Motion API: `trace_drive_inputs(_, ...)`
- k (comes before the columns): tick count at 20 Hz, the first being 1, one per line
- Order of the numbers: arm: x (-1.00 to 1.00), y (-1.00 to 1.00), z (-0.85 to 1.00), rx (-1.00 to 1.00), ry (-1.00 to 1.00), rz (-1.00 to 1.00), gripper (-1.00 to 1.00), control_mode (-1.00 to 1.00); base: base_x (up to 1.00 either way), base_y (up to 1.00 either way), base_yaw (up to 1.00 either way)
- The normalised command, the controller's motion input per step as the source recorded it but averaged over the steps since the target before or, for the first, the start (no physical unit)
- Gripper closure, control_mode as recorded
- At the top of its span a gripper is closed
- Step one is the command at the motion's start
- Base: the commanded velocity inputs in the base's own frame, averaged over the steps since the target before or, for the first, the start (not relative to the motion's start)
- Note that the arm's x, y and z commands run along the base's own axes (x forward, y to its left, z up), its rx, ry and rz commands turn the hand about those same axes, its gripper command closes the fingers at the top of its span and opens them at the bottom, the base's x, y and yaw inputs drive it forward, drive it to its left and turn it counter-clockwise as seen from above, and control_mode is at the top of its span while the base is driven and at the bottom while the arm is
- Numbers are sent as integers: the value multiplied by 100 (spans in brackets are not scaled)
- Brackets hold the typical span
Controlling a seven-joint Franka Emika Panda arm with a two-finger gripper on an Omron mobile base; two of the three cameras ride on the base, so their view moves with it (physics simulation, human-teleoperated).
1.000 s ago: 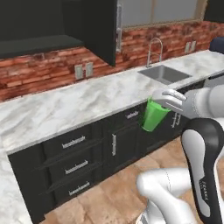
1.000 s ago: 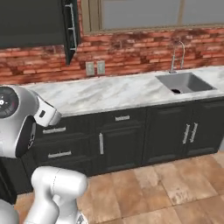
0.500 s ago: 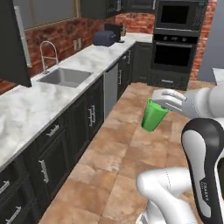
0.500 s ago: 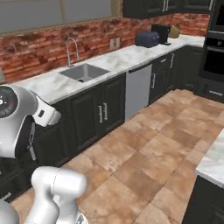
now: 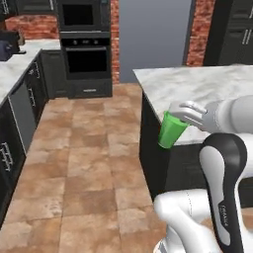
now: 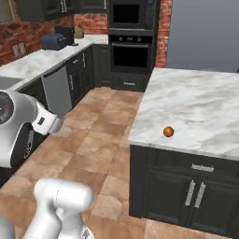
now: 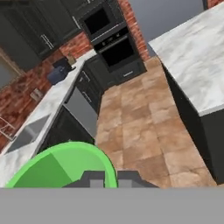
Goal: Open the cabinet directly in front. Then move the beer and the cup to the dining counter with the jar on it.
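Cup (image 5: 172,130), bright green and tilted, sits clamped by its rim in our hand (image 5: 184,114), hanging in the air just off the near edge of the marble bench (image 5: 207,89). Beyond the hand, a small orange ball (image 6: 168,132) lies on that bench, with the black wall oven (image 5: 85,47) farther off.

Green cup (image 5: 172,130) tilted, beside marble dining counter (image 5: 207,86).
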Motion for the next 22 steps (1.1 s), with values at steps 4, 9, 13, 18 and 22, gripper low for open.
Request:
trace_drive_inputs(4, 0, 0, 0, 0, 0, 0, 100, 100, -16, -100, -45)
trace_drive_inputs(9, 0, 0, 0, 0, 0, 0, 100, 100, -22, -100, -38)
trace_drive_inputs(13, 0, 0, 0, 0, 0, 0, 100, 100, -5, -100, -36)
trace_drive_inputs(18, 0, 0, 0, 0, 0, 0, 100, 100, 6, -100, -33)
trace_drive_inputs(22, 0, 0, 0, 0, 0, 0, 100, 100, 42, -100, -27)
